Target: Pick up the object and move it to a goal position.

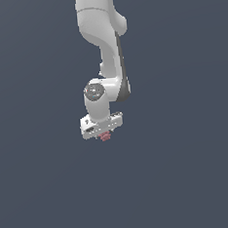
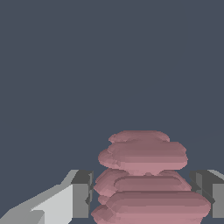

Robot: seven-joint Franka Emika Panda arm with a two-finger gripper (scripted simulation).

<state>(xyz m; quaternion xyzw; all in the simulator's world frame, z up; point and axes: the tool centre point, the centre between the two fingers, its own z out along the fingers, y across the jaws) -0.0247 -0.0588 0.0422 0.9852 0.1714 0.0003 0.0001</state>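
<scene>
White, smooth-rounded arm (image 1: 101, 34) with a dark strip along its 3 o'clock edge; grey circular joint cap (image 1: 94, 91); flat white claw (image 1: 104, 133) body; fingers (image 2: 82, 194) dark grey, squared

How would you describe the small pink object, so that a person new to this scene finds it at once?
Follow the white arm down to its gripper. The object sits right under it, between the dark fingers. It alone is pinkish-red, ridged like stacked layers.
</scene>
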